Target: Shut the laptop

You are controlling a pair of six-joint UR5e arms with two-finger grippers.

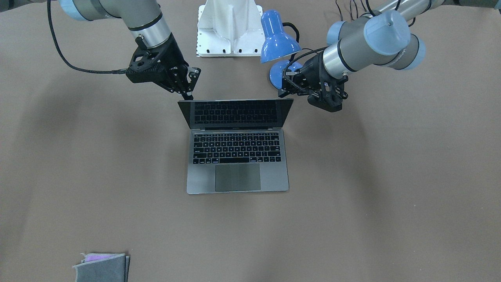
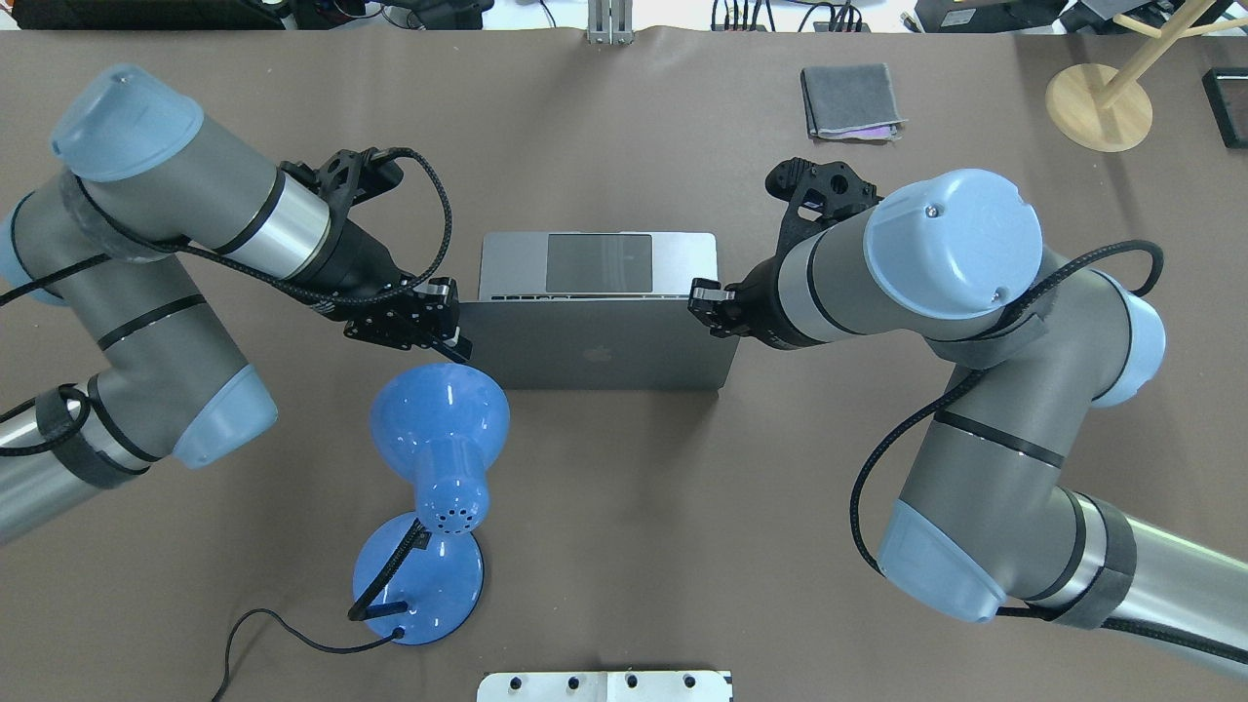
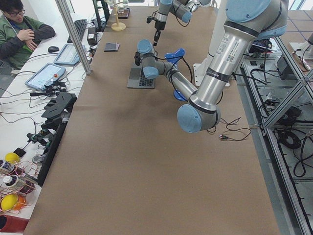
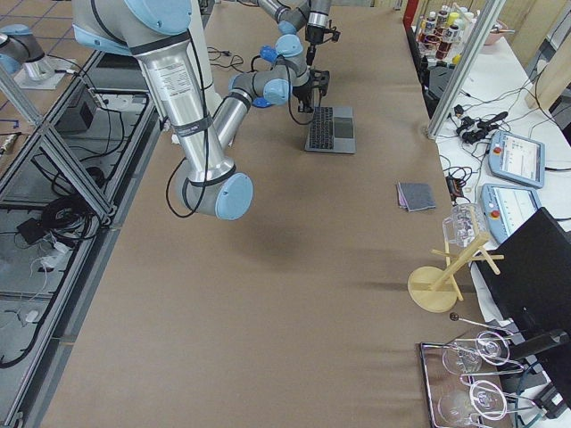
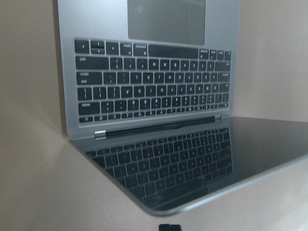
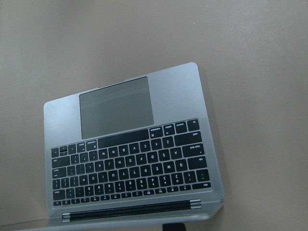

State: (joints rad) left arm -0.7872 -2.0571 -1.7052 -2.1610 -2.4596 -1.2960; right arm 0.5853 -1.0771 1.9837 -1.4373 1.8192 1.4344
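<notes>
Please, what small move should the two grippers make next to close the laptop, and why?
Probably push the lid's top edge down toward the keyboard, both together. The laptop is open, and the left gripper and right gripper sit beside the lid's two upper corners.

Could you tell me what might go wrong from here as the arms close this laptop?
1. The left gripper is very close to the blue lamp; a stray move could knock the lamp over.
2. The left gripper and the right gripper stand only at the top corners of the laptop lid; uneven pushes might twist the lid or slide the laptop.
</notes>
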